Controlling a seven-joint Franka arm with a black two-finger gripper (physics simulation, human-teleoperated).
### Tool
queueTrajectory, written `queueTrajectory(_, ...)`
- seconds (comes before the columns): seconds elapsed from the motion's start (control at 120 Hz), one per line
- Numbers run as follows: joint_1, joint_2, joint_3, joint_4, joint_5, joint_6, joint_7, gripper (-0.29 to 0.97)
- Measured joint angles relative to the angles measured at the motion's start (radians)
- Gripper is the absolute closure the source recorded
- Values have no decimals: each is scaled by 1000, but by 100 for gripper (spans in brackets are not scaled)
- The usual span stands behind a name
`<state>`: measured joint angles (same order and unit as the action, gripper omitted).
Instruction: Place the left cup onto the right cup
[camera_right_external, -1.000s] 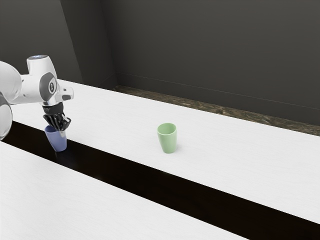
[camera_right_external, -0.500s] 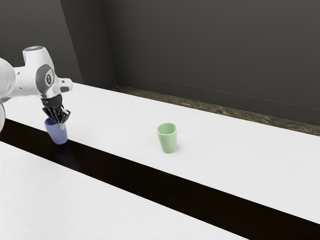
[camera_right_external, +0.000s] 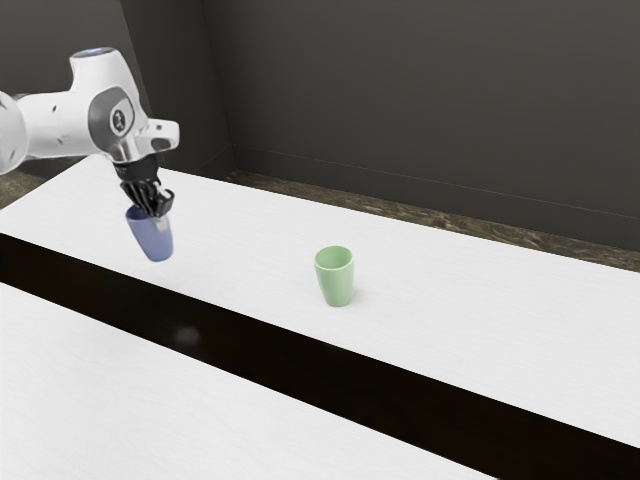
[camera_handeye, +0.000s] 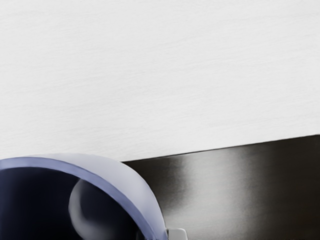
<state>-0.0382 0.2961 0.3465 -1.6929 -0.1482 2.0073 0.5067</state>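
Directly below our gripper (camera_right_external: 150, 204) hangs the blue cup (camera_right_external: 150, 238), the left cup of the task. Our two black fingers are clamped on its rim, holding it clear of the surface. It hangs slightly tilted, with its open mouth up toward the hand and its base pointing down.

Just past the cup's rim, the wrist camera looks down on the white table (camera_handeye: 160, 75). Beneath the hand, that white surface meets the edge of a dark strip (camera_handeye: 240, 185). Behind the gripper, our white arm (camera_right_external: 60, 125) comes in from the exterior view's left.

Well apart from the gripper and lower than it, toward the exterior view's right, the green cup (camera_right_external: 334, 276) stands upright on the white surface. Its mouth is open and nothing is near it. Beyond it a dark wall (camera_right_external: 420, 90) closes the scene.

We judge the grasp and the lift to be done, and the carry to be the step in hand. The blue cup is not yet anywhere near the green one.

The next move calls for a sideways sweep toward the green cup. We should keep the blue cup's base higher than the green rim. Once there, we should bring the blue cup upright, centre it over the open mouth, lower it until it seats, and only then spread the fingers.
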Motion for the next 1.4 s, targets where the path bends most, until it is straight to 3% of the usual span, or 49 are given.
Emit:
queueTrajectory(0.267, -88, -49, 1, 10, 7, -45, -12, 79)
queueTrajectory(0.5, -101, -35, -46, 136, 21, -136, -34, 79)
queueTrajectory(0.833, -135, 25, -138, 246, 64, -239, -79, 79)
queueTrajectory(1.083, -191, 118, -144, 370, 107, -249, -109, 79)
queueTrajectory(1.4, -204, 209, -174, 487, 113, -218, -134, 79)
